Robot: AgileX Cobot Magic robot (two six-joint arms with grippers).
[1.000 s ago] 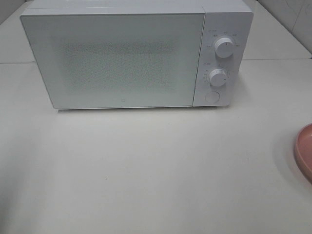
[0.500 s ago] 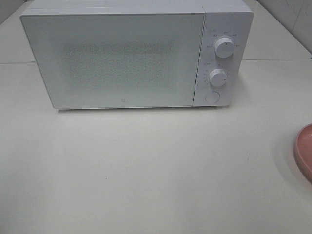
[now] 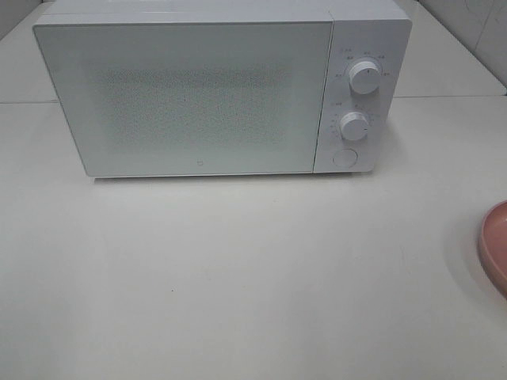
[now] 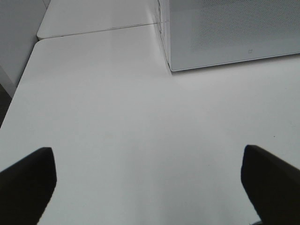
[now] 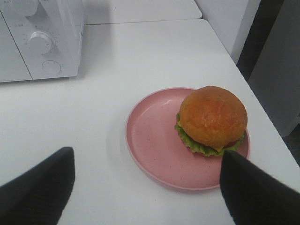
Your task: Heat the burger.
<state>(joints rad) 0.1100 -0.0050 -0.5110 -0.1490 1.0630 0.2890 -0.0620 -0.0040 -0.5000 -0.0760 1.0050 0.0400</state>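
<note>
The burger (image 5: 212, 118), with a brown domed bun and green lettuce, rests on a pink plate (image 5: 152, 140) in the right wrist view. My right gripper (image 5: 149, 187) hovers open short of the plate, holding nothing. In the exterior high view only the plate's rim (image 3: 495, 245) shows at the right edge, and the burger is out of that view. The white microwave (image 3: 214, 87) stands at the back with its door shut. My left gripper (image 4: 150, 180) is wide open over bare table, near the microwave's front left corner (image 4: 171, 65).
Two knobs (image 3: 363, 77) and a round button (image 3: 344, 157) sit on the microwave's right panel. The table's right edge (image 5: 262, 108) runs close beside the plate. A seam (image 4: 93, 33) crosses the tabletop behind the left gripper.
</note>
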